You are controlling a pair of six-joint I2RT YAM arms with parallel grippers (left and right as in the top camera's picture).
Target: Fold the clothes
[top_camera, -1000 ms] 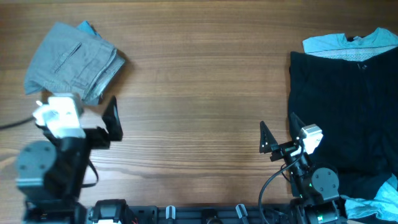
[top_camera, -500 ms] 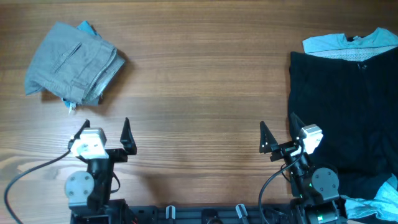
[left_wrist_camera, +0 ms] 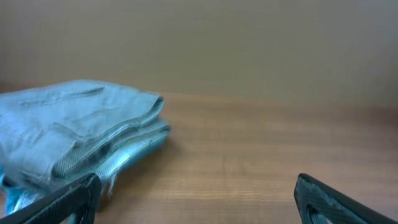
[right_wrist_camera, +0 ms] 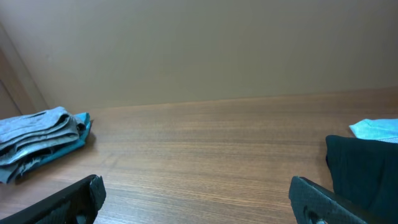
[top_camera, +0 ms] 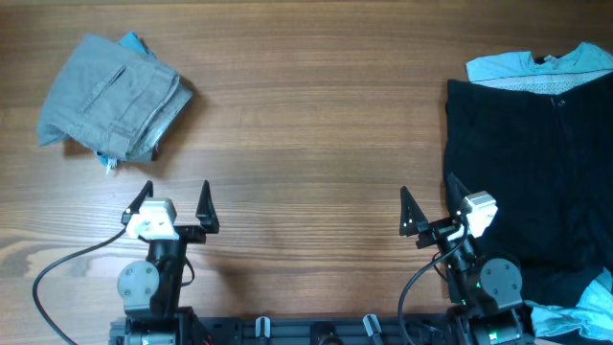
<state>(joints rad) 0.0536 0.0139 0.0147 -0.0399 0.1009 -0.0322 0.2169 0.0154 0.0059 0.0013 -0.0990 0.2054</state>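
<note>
The grey shorts (top_camera: pixel 110 96) lie folded in a compact bundle at the table's far left. They also show in the left wrist view (left_wrist_camera: pixel 68 130) and the right wrist view (right_wrist_camera: pixel 37 140). My left gripper (top_camera: pixel 175 196) is open and empty, near the front edge, well short of the bundle; its fingers frame bare wood in the left wrist view (left_wrist_camera: pixel 196 193). My right gripper (top_camera: pixel 427 196) is open and empty near the front, just left of the black garment; it shows in the right wrist view (right_wrist_camera: pixel 196 186) too.
A blue denim edge (top_camera: pixel 131 41) peeks from under the grey bundle. A black garment (top_camera: pixel 527 163) covers the right side, also in the right wrist view (right_wrist_camera: pixel 360 168). Light blue cloth (top_camera: pixel 536 65) lies behind it, and more (top_camera: pixel 584 311) at the front right.
My left arm has drawn back from beside the grey bundle toward the front edge and shifted right, jaws open and empty. The bundle stays put. The right arm has not moved.
</note>
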